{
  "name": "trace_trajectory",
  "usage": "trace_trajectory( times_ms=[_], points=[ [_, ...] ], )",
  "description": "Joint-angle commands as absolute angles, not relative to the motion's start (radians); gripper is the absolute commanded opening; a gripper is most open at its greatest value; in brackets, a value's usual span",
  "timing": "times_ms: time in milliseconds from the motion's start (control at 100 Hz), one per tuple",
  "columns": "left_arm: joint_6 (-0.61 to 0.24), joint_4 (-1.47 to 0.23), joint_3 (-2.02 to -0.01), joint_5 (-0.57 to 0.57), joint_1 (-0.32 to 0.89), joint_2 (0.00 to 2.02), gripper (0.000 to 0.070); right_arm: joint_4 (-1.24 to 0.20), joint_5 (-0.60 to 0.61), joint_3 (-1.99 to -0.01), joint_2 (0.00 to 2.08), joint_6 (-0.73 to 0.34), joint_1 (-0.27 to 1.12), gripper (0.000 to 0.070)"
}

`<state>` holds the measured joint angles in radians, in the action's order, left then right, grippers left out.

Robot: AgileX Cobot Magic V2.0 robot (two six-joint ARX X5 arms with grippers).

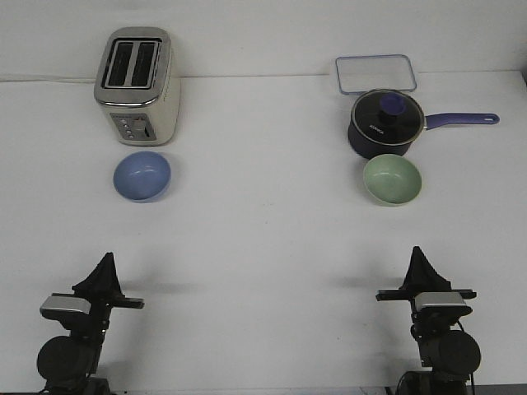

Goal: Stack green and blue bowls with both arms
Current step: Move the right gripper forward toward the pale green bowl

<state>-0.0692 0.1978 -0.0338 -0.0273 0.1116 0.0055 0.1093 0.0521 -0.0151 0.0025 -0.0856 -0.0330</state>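
The blue bowl [142,176] sits upright on the white table at the left, just in front of the toaster. The green bowl [393,180] sits upright at the right, just in front of the saucepan. Both bowls are empty and far apart from each other. My left gripper [104,265] is low at the near left edge, well short of the blue bowl. My right gripper [418,257] is low at the near right edge, well short of the green bowl. Each gripper's fingers come together to a single point and hold nothing.
A silver two-slot toaster [136,85] stands at the back left. A dark navy saucepan [385,125] with a glass lid has its purple handle [461,120] pointing right. A clear rectangular container [375,73] lies behind it. The table's back edge [263,76] meets the wall.
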Motion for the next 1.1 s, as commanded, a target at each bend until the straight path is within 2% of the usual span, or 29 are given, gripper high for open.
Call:
trace_trajectory(
  times_ms=[0, 240, 350, 600, 910, 1090],
  points=[
    [-0.072, 0.210, -0.014, -0.029, 0.111, 0.003, 0.0012, 0.120, 0.052, -0.013, 0.001, -0.089, -0.032, 0.0000],
    [-0.072, 0.210, -0.014, -0.029, 0.111, 0.003, 0.0012, 0.117, 0.052, -0.020, 0.001, -0.089, -0.032, 0.0000],
    [-0.072, 0.210, -0.014, -0.029, 0.111, 0.003, 0.0012, 0.073, 0.052, -0.062, 0.002, -0.089, -0.032, 0.0000],
    [-0.072, 0.210, -0.014, -0.029, 0.111, 0.003, 0.0012, -0.173, 0.051, -0.279, 0.084, -0.090, -0.032, 0.0000],
    [-0.072, 0.210, -0.014, -0.029, 0.111, 0.003, 0.0012, -0.550, 0.052, -0.672, 0.426, -0.084, -0.032, 0.0000],
    [-0.072, 0.210, -0.014, -0.029, 0.111, 0.003, 0.0012, -0.661, 0.052, -0.817, 0.595, -0.078, -0.032, 0.0000]
  ],
)
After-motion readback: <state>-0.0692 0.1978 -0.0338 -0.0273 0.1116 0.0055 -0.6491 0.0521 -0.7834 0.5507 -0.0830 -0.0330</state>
